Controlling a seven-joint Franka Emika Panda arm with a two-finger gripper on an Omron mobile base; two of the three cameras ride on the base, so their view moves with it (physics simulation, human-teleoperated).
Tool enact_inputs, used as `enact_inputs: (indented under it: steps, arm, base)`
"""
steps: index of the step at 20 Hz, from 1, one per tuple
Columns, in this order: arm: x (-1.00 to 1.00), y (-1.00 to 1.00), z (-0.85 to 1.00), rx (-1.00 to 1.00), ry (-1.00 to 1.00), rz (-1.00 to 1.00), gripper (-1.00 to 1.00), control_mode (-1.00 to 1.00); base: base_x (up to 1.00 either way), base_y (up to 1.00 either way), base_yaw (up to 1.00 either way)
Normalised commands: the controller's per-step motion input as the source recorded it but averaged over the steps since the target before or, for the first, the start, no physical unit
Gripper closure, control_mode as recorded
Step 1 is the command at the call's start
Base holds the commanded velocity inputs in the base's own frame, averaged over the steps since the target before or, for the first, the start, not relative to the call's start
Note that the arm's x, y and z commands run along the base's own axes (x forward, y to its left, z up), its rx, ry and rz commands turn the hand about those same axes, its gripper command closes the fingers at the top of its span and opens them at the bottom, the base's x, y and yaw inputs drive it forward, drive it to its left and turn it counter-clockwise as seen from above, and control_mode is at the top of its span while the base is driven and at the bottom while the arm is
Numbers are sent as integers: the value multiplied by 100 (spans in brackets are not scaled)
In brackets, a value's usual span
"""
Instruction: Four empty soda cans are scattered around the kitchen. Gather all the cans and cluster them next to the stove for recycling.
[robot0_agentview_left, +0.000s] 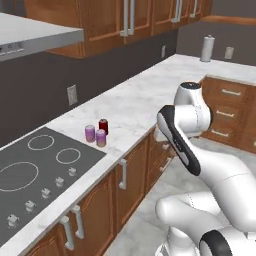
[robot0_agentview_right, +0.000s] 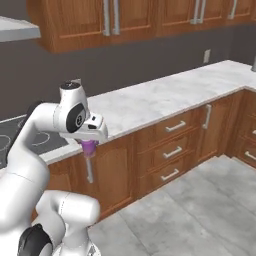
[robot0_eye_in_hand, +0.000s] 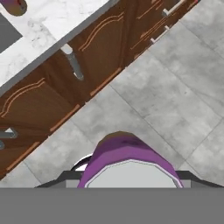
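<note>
Gripper (robot0_agentview_right: 89, 145): closed on a purple can (robot0_agentview_right: 89, 146), apparently firm, fingertips hidden.
Cluster: three cans (robot0_agentview_left: 96, 132) on the counter beyond the hand, beside the stove (robot0_agentview_left: 35, 170).
Risk: can clipping the counter edge (robot0_agentview_right: 125, 132) on approach, or toppling the trio.

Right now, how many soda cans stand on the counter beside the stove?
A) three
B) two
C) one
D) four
A: in the left base view three cans stand in a tight group on the marble counter just right of the stove, while the gripper holds a fourth purple can out over the floor.
</note>
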Motion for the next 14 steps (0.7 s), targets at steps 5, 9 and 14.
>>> enact_inputs:
  steps: [5,9,14]
  arm:
    - [0,0,0,0,0,0,100,100]
    - [0,0,0,0,0,0,100,100]
    - [0,0,0,0,0,0,100,100]
  base:
    - [1,0,50]
    - [1,0,50]
    - [11,-29,41]
